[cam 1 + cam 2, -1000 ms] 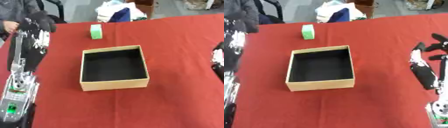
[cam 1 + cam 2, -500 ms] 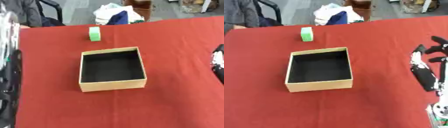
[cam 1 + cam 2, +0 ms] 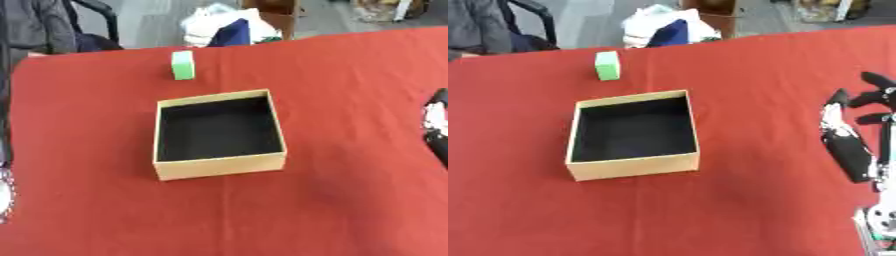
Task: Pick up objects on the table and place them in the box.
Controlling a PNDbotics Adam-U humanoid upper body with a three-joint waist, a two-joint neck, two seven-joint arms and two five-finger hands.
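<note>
The green block [image 3: 607, 65] stands beyond the box [image 3: 633, 131], far left of the right hand [image 3: 856, 125]. That hand's fingers are spread, holding nothing. The left hand is out of view.

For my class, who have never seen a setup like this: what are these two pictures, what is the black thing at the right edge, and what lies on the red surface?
Both pictures come from one stereo camera in a humanoid robot's head, looking down at its work: a left eye view and a right eye view of the same moment. The black and silver shape at the right is the robot's right hand, its fingers spread open, holding nothing. The left hand does not show clearly. On the red table sits an open cardboard box, dark inside with nothing visible in it. Beyond it, apart from the box, stands a small green block, the thing to go into the box. Nothing is held yet.
</note>
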